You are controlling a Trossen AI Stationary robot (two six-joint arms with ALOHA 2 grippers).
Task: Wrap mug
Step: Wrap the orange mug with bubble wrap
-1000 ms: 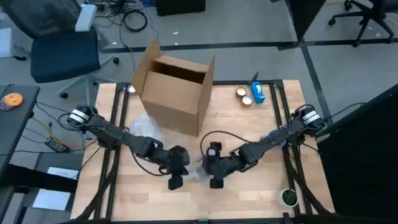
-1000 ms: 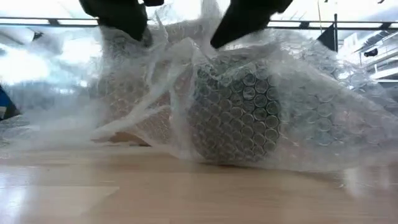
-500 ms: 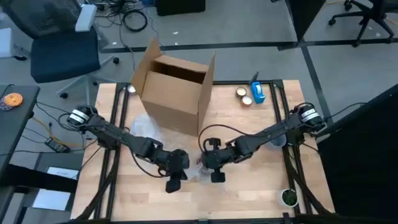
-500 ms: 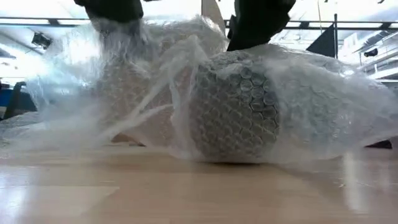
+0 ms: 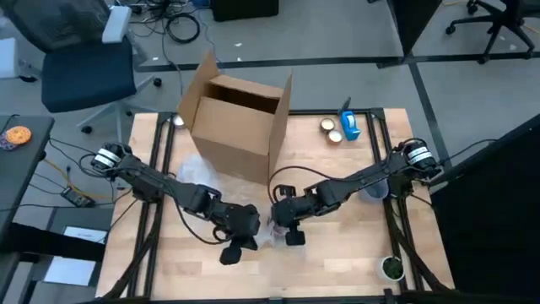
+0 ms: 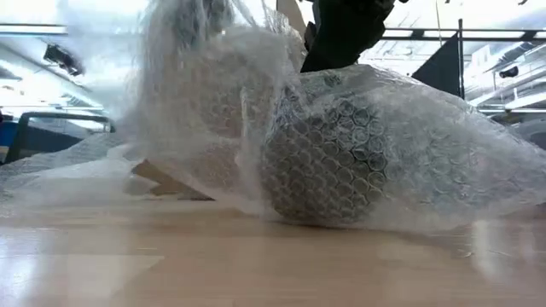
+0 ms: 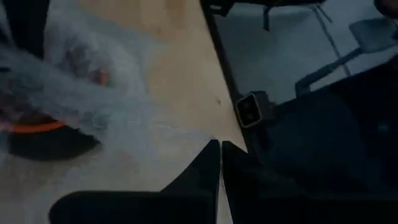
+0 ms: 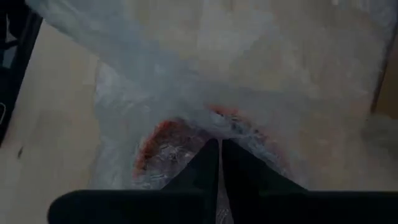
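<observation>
The mug (image 6: 320, 166) lies on its side on the table inside clear bubble wrap (image 6: 401, 162). Its orange-red rim (image 8: 155, 140) shows through the wrap in the right wrist view. My left gripper (image 5: 245, 230) is shut on a flap of the wrap left of the mug; in the low view the raised flap (image 6: 192, 77) mostly hides it. My right gripper (image 5: 285, 218) is shut on the wrap on top of the mug and shows dark above it in the low view (image 6: 334, 43). My left gripper pinches the bubble wrap's left flap (image 7: 149, 124) between its shut fingers; the flap runs up from the table to it, drawn up and stretched. How many layers it has, I cannot tell. My right gripper comes down slanting from above onto the wrap over the mug (image 8: 214, 127). Its shut fingertips are at a gathered ridge of the film. The mug under it rests on the table.
An open cardboard box (image 5: 240, 118) stands at the table's far side. Tape rolls (image 5: 331, 129) and a blue object (image 5: 348, 125) lie far right. A small round green thing (image 5: 391, 268) sits at the near right corner. Bare wood lies toward the near edge.
My left gripper has moved toward the near edge and risen, drawing the wrap's left flap up. My right gripper has shifted a little toward the left and far edge, staying on the wrap over the mug. The mug has stayed in place.
</observation>
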